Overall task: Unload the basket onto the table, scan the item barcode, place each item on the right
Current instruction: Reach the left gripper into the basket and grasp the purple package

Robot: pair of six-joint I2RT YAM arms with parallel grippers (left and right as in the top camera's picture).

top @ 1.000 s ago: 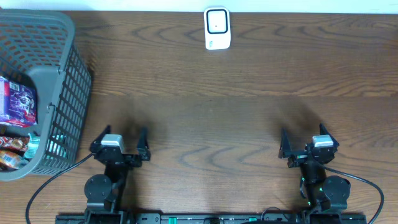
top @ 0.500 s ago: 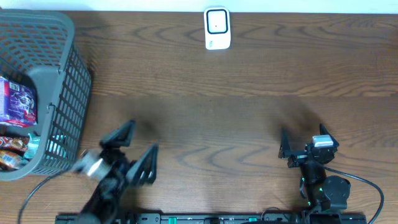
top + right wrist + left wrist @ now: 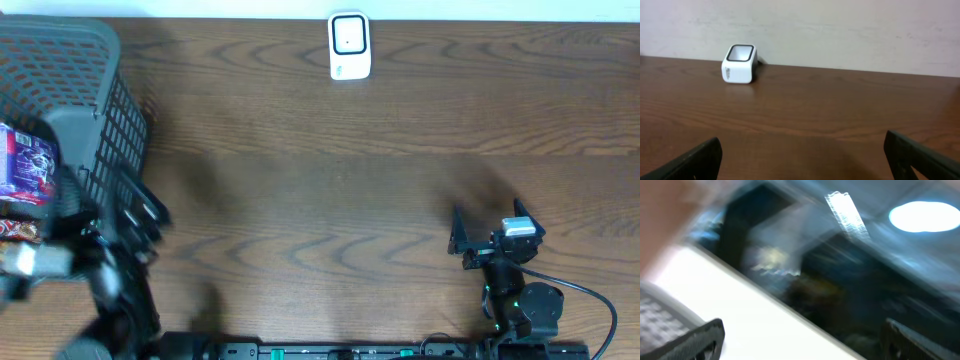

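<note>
Pincer, left (image 3: 805, 342): jaws stand wide apart with nothing between them. Overhead I see it only as a dark smear against the basket's (image 3: 110, 130) right wall, at the near end.
Pincer, right (image 3: 487, 226): also spread wide and empty, sitting low on the worktop (image 3: 330, 200), well to the right of the basket.
Item: the purple packet (image 3: 28, 160) lies inside the basket, on its left side, partly cut off by the picture's edge. The other wrappers (image 3: 15, 232) lie in the same basket, just nearer to me.
Scanner (image 3: 349, 45): small and white, well to the right of the basket and about level with its far rim.
Bearing: from my left pincer the packet lies across the basket's right wall, to the left and a little farther off. I judge I must clear the rim before I come down.
Long axis: it seems to run from the basket's near side to its far side, but with one edge out of view I cannot be sure.
Nearer arm: the left, plainly, as the right is well apart from the basket.
Left wrist view: too blurred to aim by. Only my fingertips (image 3: 705, 335) in the lower corners show clearly.
Risk: a spread finger could catch on the basket's mesh wall.
</note>
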